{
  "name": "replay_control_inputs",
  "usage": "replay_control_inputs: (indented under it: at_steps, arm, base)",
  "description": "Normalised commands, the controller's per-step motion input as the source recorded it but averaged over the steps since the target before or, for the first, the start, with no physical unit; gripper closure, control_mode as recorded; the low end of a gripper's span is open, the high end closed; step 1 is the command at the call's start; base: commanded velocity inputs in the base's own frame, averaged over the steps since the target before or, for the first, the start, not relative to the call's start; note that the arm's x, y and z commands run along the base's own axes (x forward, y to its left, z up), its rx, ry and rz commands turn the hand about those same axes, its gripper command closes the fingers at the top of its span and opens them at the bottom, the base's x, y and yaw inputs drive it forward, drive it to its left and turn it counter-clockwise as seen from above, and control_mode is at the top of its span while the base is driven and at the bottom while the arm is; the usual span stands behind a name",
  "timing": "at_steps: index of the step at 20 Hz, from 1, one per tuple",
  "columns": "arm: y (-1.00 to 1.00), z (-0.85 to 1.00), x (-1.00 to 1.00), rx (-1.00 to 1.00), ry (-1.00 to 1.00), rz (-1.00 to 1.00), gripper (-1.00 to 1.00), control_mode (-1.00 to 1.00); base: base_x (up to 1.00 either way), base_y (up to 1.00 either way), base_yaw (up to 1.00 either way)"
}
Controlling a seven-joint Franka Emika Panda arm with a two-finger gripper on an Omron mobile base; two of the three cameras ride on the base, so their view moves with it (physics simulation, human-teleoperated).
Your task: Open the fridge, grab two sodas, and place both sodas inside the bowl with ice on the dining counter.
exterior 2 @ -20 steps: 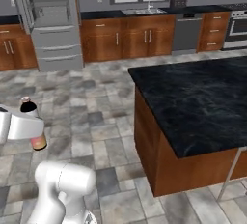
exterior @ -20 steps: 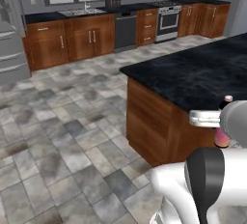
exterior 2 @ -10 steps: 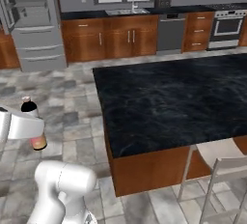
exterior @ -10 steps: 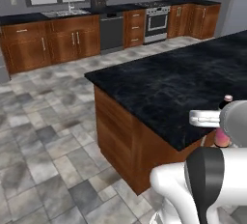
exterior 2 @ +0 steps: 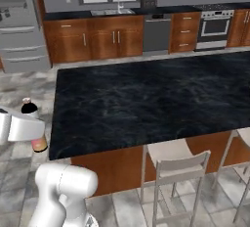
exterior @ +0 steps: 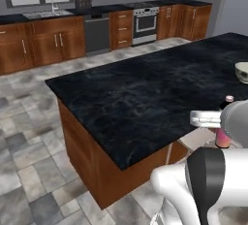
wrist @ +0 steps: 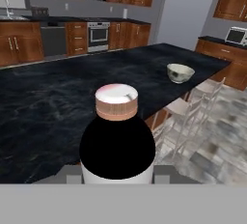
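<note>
Where the left base view looks across the kitchen, the dining counter spreads its black veined top from the centre to the right edge, on a reddish-brown base. The bowl with ice sits on that top at the far right edge of the frame, cut off by the border. At the lower right, the gripper holds a soda upright; its pink bottom shows below the white hand and its cap just above it. Wall cabinets and an oven line the back wall along the top.

From the right base view, the counter fills the middle of the frame, with two pale stools tucked against its near side at the lower right. The fridge stands in the upper left corner, grey, its drawers visible. At the left edge the soda, black neck up and pink-orange base down, sits clamped in the gripper beside the counter's corner, over the tiled floor.

Seen from the hand view, the bottle's cap and black shoulder fill the lower centre, the jaws closed narrowly on its sides. The bowl rests on the counter at the upper right, well apart from the bottle, near the counter's far end.
</note>
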Motion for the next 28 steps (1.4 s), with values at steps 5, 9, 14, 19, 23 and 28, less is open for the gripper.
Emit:
replay_control_inputs:
  at_steps: [5,9,14,19,23,28]
  arm:
    - [0.00,0.00,0.00,0.00,0.00,0.00,1.00,1.00]
    - [0.00,0.00,0.00,0.00,0.00,0.00,1.00,1.00]
    - [0.00,0.00,0.00,0.00,0.00,0.00,1.00,1.00]
    - [0.00,0.00,0.00,0.00,0.00,0.00,1.00,1.00]
    - [0.00,0.00,0.00,0.00,0.00,0.00,1.00,1.00]
    - [0.00,0.00,0.00,0.00,0.00,0.00,1.00,1.00]
  base:
    - [0.02,-1.00,0.01]
    - [0.19,-1.00,0.04]
    - [0.44,-1.00,0.09]
    - [0.58,-1.00,0.12]
    - [0.62,-0.99,0.14]
    - [0.06,-1.00,0.10]
